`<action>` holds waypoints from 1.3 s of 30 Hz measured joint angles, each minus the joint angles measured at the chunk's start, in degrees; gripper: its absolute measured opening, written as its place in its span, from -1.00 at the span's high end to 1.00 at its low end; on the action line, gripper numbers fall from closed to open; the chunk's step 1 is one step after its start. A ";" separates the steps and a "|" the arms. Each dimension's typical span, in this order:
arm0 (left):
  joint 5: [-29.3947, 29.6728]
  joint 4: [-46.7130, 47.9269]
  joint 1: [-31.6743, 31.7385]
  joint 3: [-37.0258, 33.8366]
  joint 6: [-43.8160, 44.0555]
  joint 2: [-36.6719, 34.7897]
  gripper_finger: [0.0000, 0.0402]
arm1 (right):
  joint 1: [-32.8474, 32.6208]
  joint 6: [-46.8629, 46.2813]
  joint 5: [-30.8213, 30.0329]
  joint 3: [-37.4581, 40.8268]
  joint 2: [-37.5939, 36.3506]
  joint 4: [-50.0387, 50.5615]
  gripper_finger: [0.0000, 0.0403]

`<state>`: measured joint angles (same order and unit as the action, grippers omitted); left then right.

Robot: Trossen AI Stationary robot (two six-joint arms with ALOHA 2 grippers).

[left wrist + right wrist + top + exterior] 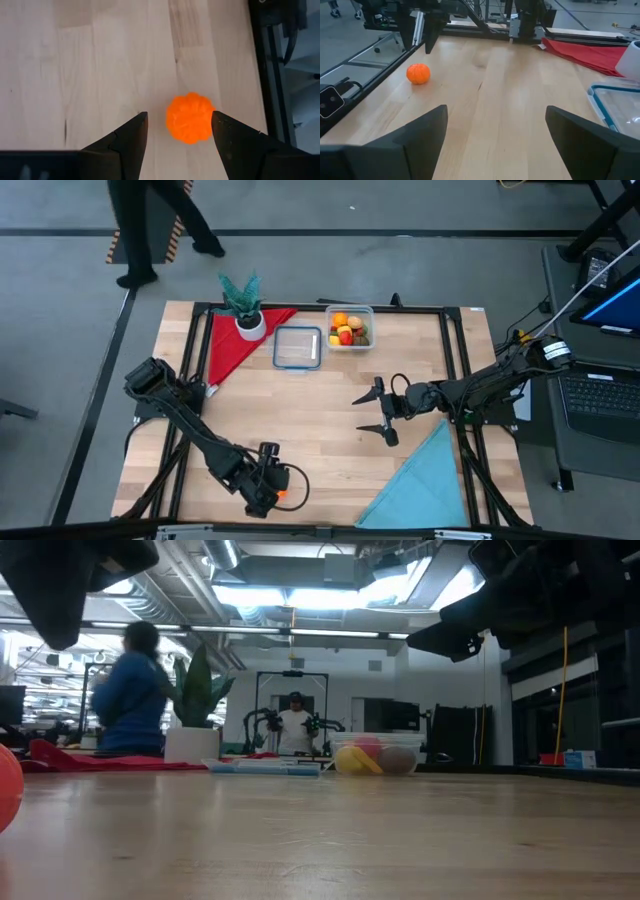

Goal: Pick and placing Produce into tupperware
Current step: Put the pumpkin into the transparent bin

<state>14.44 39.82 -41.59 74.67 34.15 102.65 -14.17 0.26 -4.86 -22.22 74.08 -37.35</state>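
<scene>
I'm bringing the left gripper [180,131] down over an orange toy fruit [190,117] at the near edge of the table [320,400], left of centre. Risk as I judge it: the fruit is sitting off-centre between the fingers, close against one finger [235,145] and well clear of the other. If I'm closing like this, the near finger could be nudging it first and rolling it along the wood, and the table edge and frame rail are right beside it, so it could be going off the table. It's round and bumpy, so a shallow pinch may be squirting it out.

Left pincer: fingers part open, holding nothing; whether the close finger is actually touching the fruit I cannot tell.

Right gripper [378,412] is hanging over the table's middle-right, fingers spread wide, holding nothing, waiting.

The tupperware [349,326] is sitting at the far edge, centre, already carrying several produce pieces [346,330]. That's a long carry from this near corner, so a weak grip could be dropping the fruit on the way.
</scene>
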 joint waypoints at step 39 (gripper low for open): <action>1.07 -1.14 0.83 -0.04 0.31 0.03 -0.72 | 0.02 -3.05 -0.04 0.00 0.00 0.01 -0.67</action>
<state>15.51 38.68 -40.76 74.63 34.46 102.68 -14.15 -2.79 -4.91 -22.22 74.08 -37.34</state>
